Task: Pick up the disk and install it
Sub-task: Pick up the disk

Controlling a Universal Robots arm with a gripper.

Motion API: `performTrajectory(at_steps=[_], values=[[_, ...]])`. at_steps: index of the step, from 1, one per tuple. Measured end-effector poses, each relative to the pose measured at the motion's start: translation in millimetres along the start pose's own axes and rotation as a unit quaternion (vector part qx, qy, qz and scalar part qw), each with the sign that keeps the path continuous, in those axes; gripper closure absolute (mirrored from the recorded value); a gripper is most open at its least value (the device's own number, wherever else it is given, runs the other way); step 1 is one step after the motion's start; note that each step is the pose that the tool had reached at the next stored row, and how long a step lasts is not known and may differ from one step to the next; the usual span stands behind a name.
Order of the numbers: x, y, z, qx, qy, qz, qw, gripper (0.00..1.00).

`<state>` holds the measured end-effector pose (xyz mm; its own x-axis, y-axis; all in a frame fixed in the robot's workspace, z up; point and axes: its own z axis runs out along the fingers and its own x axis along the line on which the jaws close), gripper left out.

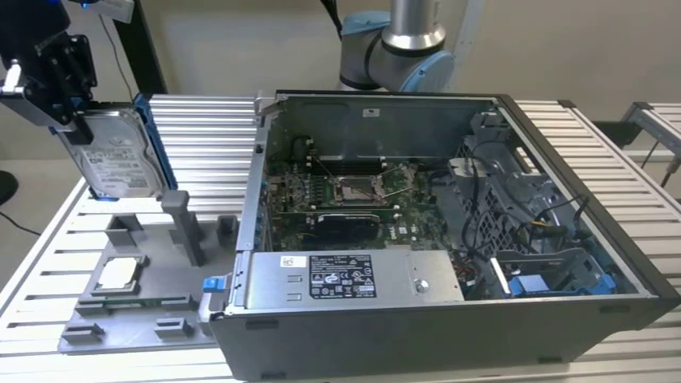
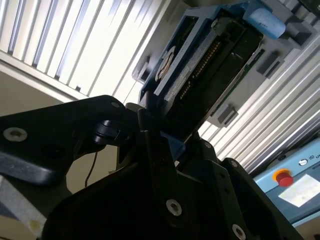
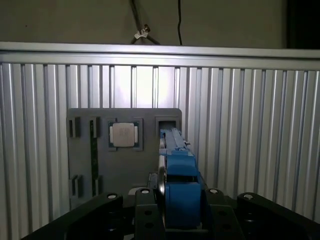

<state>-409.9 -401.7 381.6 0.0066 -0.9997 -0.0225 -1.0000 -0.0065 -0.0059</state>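
Slatted table (image 1: 202, 136) was noted below. The disk (image 1: 115, 155) was clamped between the jaws of the gripper (image 1: 76, 118), long axis upright, well apart from the computer case (image 1: 426, 335).

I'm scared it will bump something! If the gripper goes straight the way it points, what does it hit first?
Probably the grey tray, near the empty slot beside the small chip. The disk in the gripper would touch first, though depth is hard to judge.
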Motion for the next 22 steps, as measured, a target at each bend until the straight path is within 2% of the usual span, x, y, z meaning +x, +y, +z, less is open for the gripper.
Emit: performTrajectory(at_steps=[7, 22], values=[[-0.1, -0.1, -6.6, -0.0005, 0.0001, 0.0, 1.0, 1.0], [-0.7, -0.2, -32.8, -0.0011, 0.0012, 0.0, 1.0, 1.0]])
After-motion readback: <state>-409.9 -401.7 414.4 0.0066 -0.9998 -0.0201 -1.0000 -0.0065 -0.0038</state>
